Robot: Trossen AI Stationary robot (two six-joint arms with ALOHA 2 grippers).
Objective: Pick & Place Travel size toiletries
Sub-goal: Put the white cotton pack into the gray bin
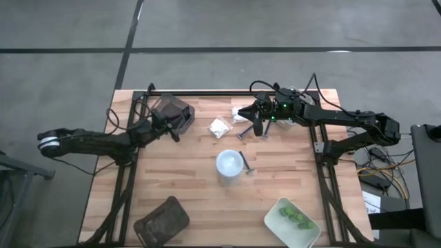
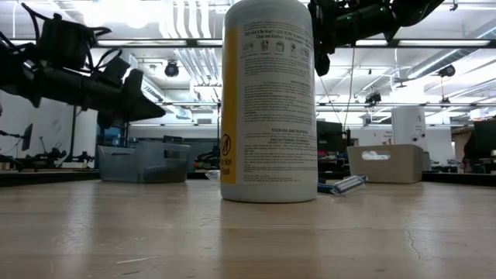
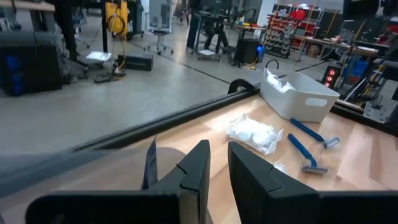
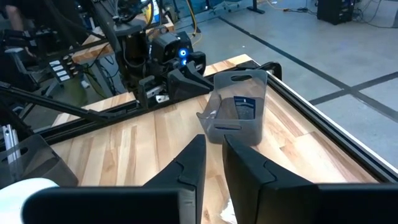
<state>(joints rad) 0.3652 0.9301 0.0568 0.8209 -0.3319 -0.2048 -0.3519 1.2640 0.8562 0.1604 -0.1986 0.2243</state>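
The white bottle with a yellow label stripe [image 1: 229,165] [image 2: 267,101] stands upright on its base at mid-table. A white lumpy packet [image 1: 219,127] [image 3: 252,132] lies on the wood. Three blue-handled razors [image 3: 305,152] [image 3: 314,132] lie flat, one beside the bottle [image 1: 246,164] and two farther back [image 1: 244,133]. My left gripper [image 1: 173,132] [image 3: 217,165] hovers at the clear dark bin [image 1: 172,111], empty, its fingers a narrow gap apart. My right gripper [image 1: 256,124] [image 4: 214,155] hangs above the far razors, empty, also a narrow gap apart.
A pale tray [image 3: 298,93] holding a white packet stands at the far side, by my right gripper. A white tray with green pieces [image 1: 291,220] sits at the near right, and a dark brown tray [image 1: 162,219] at the near left. A black rail [image 1: 207,93] runs along the far edge.
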